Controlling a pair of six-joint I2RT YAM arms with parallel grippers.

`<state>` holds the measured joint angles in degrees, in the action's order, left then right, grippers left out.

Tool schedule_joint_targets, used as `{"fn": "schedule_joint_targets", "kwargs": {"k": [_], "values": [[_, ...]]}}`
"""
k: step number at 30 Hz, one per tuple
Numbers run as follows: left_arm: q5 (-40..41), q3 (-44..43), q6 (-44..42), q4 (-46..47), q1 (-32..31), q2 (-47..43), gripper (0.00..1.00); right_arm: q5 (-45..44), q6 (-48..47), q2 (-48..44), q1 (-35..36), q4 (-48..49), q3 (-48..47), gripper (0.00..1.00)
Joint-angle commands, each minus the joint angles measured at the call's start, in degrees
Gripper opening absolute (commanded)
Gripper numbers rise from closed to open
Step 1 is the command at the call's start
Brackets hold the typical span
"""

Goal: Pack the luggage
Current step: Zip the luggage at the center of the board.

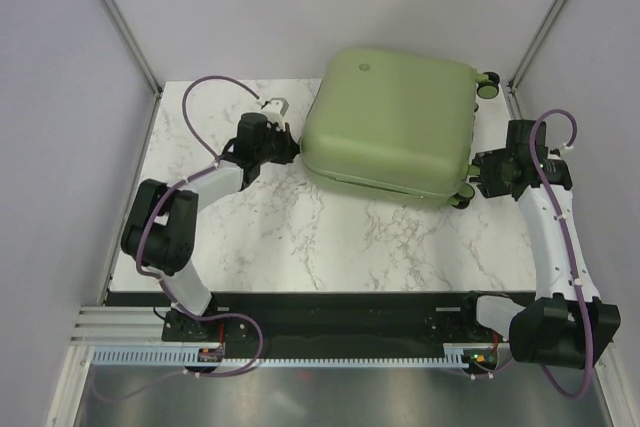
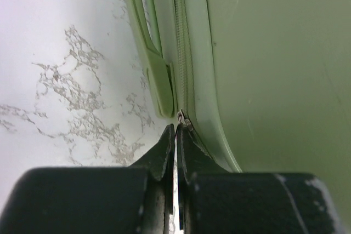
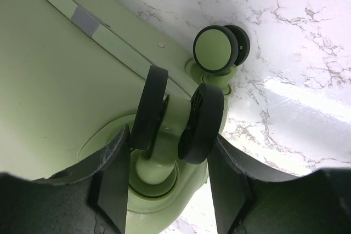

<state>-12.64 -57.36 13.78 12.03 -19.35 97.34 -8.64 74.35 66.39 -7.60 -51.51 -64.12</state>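
The luggage (image 1: 390, 117) is a sage-green hard-shell suitcase lying flat and closed at the back middle of the marble table (image 1: 300, 237). My left gripper (image 1: 288, 145) is at its left edge. In the left wrist view the fingertips (image 2: 169, 135) are pressed together on the small metal zipper pull (image 2: 182, 118), beside the side handle (image 2: 156, 75). My right gripper (image 1: 477, 175) is at the suitcase's right near corner. In the right wrist view its fingers (image 3: 116, 171) straddle and touch the twin black caster wheel (image 3: 202, 121).
A second caster wheel (image 3: 216, 47) sits beyond the gripped one, and another wheel (image 1: 488, 85) sticks out at the far right corner. A small white bracket (image 1: 273, 105) on the left gripper holds the arm's cable. Walls and metal posts close in the table's sides.
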Motion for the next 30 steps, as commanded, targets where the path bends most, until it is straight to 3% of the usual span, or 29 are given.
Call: {"fn": "schedule_joint_targets", "kwargs": {"k": [1, 14, 26, 30], "values": [[8.43, -3.8, -4.98, 1.24, 3.62, 3.91, 0.02, -13.68, -11.59, -2.14, -2.95, -3.34, -0.22, 0.0], [0.43, -12.86, -5.35, 3.0, 4.41, 11.82, 0.02, -16.58, -15.54, -0.21, -4.09, -3.34, -1.62, 0.0], [-3.27, 1.19, -4.9, 3.53, -0.33, 2.86, 0.02, -22.38, -26.18, 3.74, -4.27, 2.55, -2.06, 0.0], [-3.09, 2.08, -6.48, 1.34, -3.84, 1.19, 0.02, -23.52, -29.96, 5.94, -4.27, 6.15, -2.24, 0.0]]}}
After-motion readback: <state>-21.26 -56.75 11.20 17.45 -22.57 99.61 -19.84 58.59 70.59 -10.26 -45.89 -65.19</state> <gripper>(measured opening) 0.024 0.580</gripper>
